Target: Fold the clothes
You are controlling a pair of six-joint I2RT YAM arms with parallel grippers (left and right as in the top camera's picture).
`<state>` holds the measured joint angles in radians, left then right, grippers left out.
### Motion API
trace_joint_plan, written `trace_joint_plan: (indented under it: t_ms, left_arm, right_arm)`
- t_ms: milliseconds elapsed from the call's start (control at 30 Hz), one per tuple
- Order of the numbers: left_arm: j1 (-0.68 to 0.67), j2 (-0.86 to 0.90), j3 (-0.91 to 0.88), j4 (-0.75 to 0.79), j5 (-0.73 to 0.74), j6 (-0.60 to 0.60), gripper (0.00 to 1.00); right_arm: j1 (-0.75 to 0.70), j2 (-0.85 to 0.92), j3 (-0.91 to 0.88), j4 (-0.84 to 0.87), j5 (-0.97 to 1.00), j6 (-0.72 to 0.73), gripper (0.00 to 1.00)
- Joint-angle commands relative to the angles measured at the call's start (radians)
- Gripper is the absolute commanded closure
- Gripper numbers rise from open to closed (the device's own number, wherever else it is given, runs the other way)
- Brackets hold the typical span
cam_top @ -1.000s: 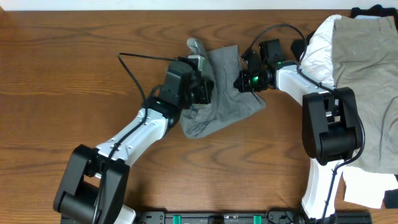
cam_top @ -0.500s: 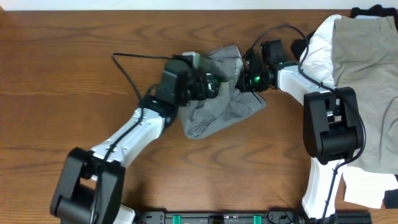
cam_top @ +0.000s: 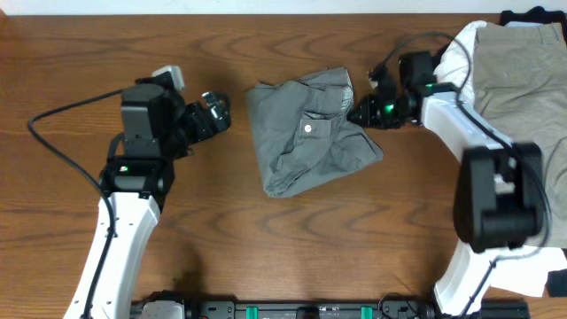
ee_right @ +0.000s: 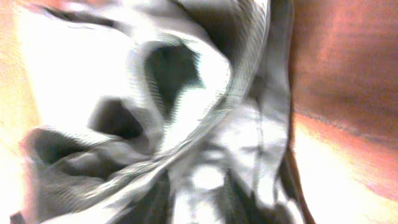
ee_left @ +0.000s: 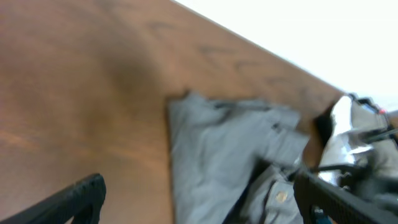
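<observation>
Grey shorts (cam_top: 306, 133) crumpled on wooden table (cam_top: 89, 53), beige trousers (cam_top: 523, 89) atop white cloth (cam_top: 454, 71)

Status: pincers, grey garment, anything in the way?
Left pincer open, empty. Right pincer at grey garment's right edge, grip unclear. Garment bundled, mid-table. Nothing blocking; clothes pile far right.
</observation>
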<state>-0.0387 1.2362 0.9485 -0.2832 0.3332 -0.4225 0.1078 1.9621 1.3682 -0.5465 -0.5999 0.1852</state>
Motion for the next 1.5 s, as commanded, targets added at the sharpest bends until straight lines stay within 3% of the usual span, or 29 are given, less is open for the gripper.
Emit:
trace_joint_plan:
  t_ms: [0, 100, 167, 467, 733, 867, 1033, 1100, 1133, 1200, 1267, 1467]
  left_arm:
    - [0.025, -0.001, 0.003, -0.05, -0.003, 0.04, 0.02]
    - [0.027, 0.005, 0.003, -0.09, -0.006, 0.079, 0.02]
    - [0.027, 0.01, 0.003, -0.1, -0.014, 0.101, 0.02]
    - [0.027, 0.027, 0.003, -0.125, -0.058, 0.105, 0.02]
    - [0.027, 0.027, 0.003, -0.135, -0.058, 0.109, 0.02]
    - [0.027, 0.027, 0.003, -0.135, -0.058, 0.108, 0.02]
    - [0.027, 0.027, 0.003, -0.138, -0.058, 0.108, 0.02]
    - [0.027, 0.027, 0.003, -0.143, -0.058, 0.108, 0.02]
    - [0.027, 0.027, 0.003, -0.148, -0.058, 0.108, 0.02]
    - [0.027, 0.027, 0.003, -0.154, -0.058, 0.108, 0.02]
    - [0.027, 0.027, 0.003, -0.158, -0.058, 0.108, 0.02]
    - [0.027, 0.027, 0.003, -0.165, -0.058, 0.108, 0.02]
  right_arm:
    - [0.005, -0.135, 0.007, -0.022, 0.013, -0.003, 0.57]
    - [0.026, -0.188, 0.007, -0.039, 0.043, 0.04, 0.41]
    - [0.055, -0.196, 0.007, -0.04, 0.069, 0.049, 0.36]
    - [0.235, -0.126, 0.007, -0.075, 0.301, 0.204, 0.36]
    - [0.294, -0.101, 0.006, -0.067, 0.402, 0.263, 0.37]
    - [0.294, -0.085, 0.006, -0.069, 0.411, 0.263, 0.45]
    - [0.294, -0.048, 0.006, -0.021, 0.412, 0.251, 0.47]
    - [0.294, -0.044, 0.006, -0.014, 0.409, 0.246, 0.58]
    - [0.294, -0.044, 0.006, -0.019, 0.409, 0.246, 0.81]
    - [0.293, -0.053, 0.006, -0.054, 0.404, 0.248, 0.94]
    - [0.285, -0.064, 0.006, -0.098, 0.404, 0.248, 0.99]
    - [0.263, -0.093, 0.006, -0.285, 0.481, 0.26, 0.98]
